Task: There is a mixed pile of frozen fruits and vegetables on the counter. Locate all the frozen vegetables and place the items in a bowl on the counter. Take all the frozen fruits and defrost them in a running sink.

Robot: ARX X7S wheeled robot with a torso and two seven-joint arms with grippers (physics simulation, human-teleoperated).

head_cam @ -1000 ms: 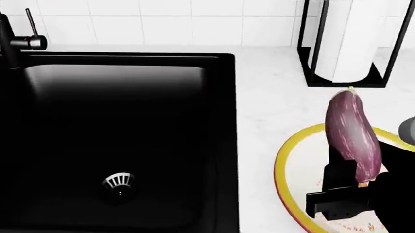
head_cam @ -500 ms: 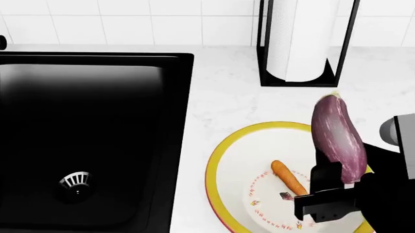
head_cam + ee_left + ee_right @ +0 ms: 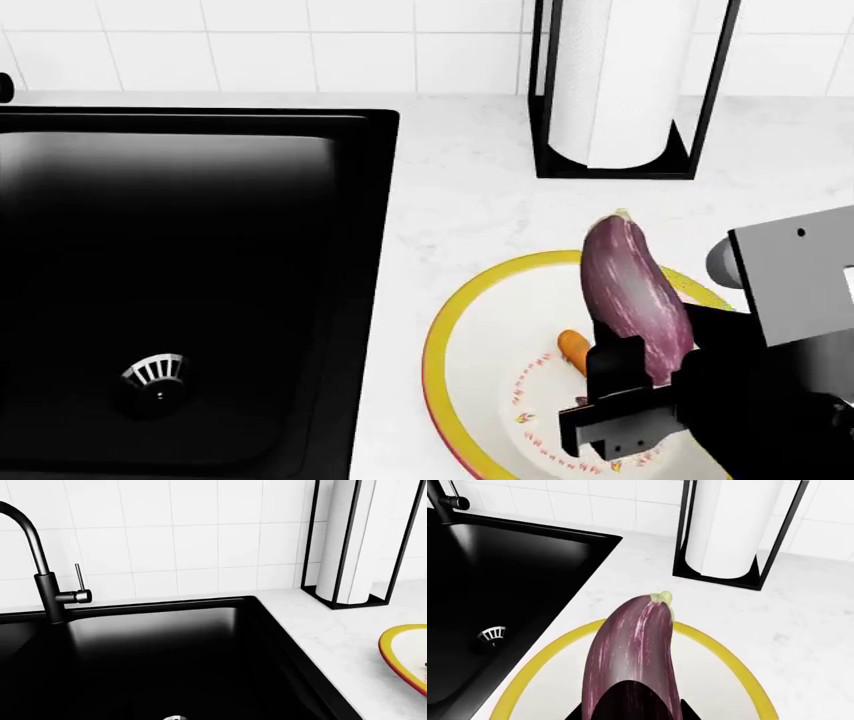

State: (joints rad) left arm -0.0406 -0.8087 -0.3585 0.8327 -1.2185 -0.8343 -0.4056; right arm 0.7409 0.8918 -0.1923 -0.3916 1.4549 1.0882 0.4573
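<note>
One eggplant [image 3: 633, 295], one carrot [image 3: 574, 350], one bowl [image 3: 467, 370] and one sink [image 3: 174, 280] are in view; no fruit shows in any view. The right gripper [image 3: 638, 385] is pinched on the lower end of the eggplant, holding it nearly upright over the bowl, pale stem tip uppermost; the right wrist view shows the eggplant [image 3: 630, 655] rising from between the dark fingers above the yellow rim [image 3: 534, 672]. The carrot lies inside the bowl, mostly hidden behind the eggplant and gripper. Compared with half a second ago, the eggplant has moved lower and further in over the bowl, now covering most of the carrot, and more of the grey arm link is in frame. The left gripper is not visible; its state cannot be told. The bowl sits on the white marble counter [image 3: 467, 220], just beside the sink's right edge. A paper towel holder [image 3: 621, 85] stands at the counter's back edge against a white tiled wall [image 3: 200, 535]. The black faucet [image 3: 47, 580] stands behind the basin, with one drain strainer [image 3: 156, 372] in its floor.
</note>
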